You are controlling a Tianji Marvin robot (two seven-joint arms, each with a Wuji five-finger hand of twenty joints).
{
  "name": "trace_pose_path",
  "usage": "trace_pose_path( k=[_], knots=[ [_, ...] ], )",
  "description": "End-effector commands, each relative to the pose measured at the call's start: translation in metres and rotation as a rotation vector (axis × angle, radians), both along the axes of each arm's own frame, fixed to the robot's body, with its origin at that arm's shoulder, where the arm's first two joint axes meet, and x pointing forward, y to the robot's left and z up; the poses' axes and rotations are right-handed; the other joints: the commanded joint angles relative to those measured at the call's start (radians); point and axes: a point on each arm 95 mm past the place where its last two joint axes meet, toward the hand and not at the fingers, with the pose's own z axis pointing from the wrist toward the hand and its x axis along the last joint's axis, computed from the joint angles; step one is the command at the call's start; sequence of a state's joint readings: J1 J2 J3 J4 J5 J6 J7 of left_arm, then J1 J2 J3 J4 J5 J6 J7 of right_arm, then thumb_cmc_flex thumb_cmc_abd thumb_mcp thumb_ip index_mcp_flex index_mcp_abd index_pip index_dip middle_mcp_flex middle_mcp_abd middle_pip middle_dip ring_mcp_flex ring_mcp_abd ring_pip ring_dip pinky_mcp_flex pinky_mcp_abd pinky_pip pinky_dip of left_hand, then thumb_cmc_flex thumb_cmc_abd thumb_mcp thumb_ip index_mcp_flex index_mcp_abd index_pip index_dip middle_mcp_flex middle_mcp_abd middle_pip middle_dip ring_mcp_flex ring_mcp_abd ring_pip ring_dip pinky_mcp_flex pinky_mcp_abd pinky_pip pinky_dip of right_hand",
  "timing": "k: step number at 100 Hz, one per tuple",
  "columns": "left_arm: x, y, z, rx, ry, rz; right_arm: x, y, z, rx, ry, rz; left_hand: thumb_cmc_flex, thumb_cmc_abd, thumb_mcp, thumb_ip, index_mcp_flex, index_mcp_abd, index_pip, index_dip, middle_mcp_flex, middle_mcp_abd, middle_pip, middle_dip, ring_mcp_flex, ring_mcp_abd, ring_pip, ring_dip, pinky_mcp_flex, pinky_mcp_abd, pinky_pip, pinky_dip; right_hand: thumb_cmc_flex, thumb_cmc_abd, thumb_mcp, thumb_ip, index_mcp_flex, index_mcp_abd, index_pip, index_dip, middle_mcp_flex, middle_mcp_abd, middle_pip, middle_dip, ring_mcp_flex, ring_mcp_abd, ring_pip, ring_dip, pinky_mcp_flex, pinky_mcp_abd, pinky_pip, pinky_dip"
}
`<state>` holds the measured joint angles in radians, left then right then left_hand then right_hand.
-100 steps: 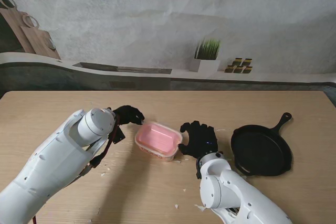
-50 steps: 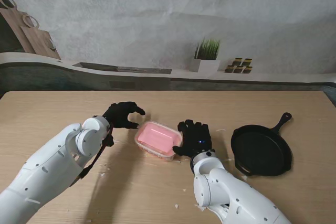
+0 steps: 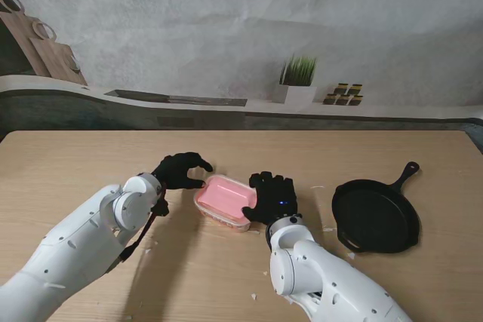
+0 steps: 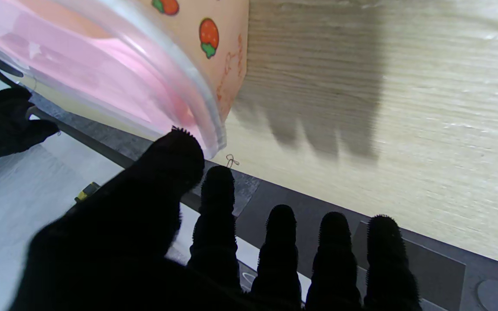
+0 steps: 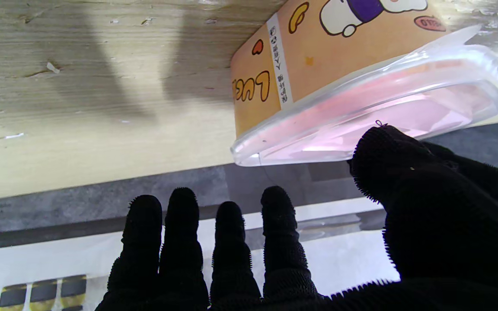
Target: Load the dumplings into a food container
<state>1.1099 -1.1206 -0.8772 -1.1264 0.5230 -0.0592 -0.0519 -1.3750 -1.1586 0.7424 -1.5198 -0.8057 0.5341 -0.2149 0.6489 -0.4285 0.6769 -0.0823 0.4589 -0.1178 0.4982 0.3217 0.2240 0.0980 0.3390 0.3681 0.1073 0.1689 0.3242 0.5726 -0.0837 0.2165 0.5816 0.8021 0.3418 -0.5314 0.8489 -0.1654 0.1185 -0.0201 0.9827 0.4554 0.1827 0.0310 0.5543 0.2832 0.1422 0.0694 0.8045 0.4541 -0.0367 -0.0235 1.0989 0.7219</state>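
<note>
Stand view: left hand (image 3: 181,170) and right hand (image 3: 272,197), both spread and gripping nothing, flank the container (image 3: 225,201) at frame centre on the tabletop (image 3: 83,164); thumbs sit at its lidded rim. Pan (image 3: 375,216), lower right, appears empty; no dumplings visible. Risk: uneven thumb pressure could tip or slide the light container.

This looks like a kitchen set, perhaps a staged one. A pale wooden counter (image 3: 241,148) carries a black iron pan (image 3: 376,216). Behind the counter runs a grey ledge (image 3: 362,111) along a rough plaster wall, with a small green plant in a white pot (image 3: 297,79) on it. Wooden cutting boards (image 3: 38,47) lean at the ledge's far left end.
</note>
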Motion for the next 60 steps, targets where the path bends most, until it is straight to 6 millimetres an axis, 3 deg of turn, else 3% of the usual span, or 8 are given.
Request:
trace_pose_path(
  k=[1, 30, 60],
  knots=[
    [-0.001, -0.004, 0.001, -0.017, 0.004, -0.015, -0.001, 0.005, -0.004, 0.001, 0.027, 0.001, 0.016, 0.025, -0.01, -0.015, 0.014, -0.032, 0.028, 0.017, -0.017, -0.044, 0.011, 0.006, -0.027, -0.027, -0.003, -0.005, -0.013, -0.003, -0.03, 0.013, -0.036, 0.018, 0.021, 0.036, 0.001, 0.021, 0.005, 0.01, 0.0, -0.012, 0.022, 0.01, -0.045, -0.022, 0.015, 0.012, -0.018, -0.023, -0.013, 0.023],
    [-0.002, 0.0, -0.002, 0.053, 0.048, -0.072, -0.003, 0.005, -0.014, -0.014, 0.056, -0.012, -0.005, -0.101, 0.055, -0.018, 0.001, -0.042, -0.007, 0.0, -0.022, -0.056, -0.034, -0.017, -0.031, -0.035, -0.032, -0.021, -0.016, -0.008, -0.075, 0.02, -0.028, 0.007, 0.045, 0.037, 0.02, 0.028, -0.002, 0.004, -0.002, -0.01, 0.048, 0.019, -0.047, -0.019, 0.03, 0.018, -0.017, -0.019, -0.009, 0.027],
    [-0.006, 0.001, -0.012, 0.084, 0.071, -0.086, -0.007, 0.0, -0.023, -0.042, 0.084, -0.016, -0.028, -0.118, 0.065, -0.027, -0.003, -0.028, -0.012, -0.002, -0.023, -0.057, -0.045, -0.014, -0.032, -0.033, -0.039, -0.018, -0.016, -0.008, -0.083, 0.03, -0.012, -0.008, 0.081, 0.041, 0.032, 0.042, -0.01, -0.002, -0.003, -0.009, 0.065, 0.024, -0.049, -0.018, 0.038, 0.021, -0.017, -0.016, -0.006, 0.028]
  ],
)
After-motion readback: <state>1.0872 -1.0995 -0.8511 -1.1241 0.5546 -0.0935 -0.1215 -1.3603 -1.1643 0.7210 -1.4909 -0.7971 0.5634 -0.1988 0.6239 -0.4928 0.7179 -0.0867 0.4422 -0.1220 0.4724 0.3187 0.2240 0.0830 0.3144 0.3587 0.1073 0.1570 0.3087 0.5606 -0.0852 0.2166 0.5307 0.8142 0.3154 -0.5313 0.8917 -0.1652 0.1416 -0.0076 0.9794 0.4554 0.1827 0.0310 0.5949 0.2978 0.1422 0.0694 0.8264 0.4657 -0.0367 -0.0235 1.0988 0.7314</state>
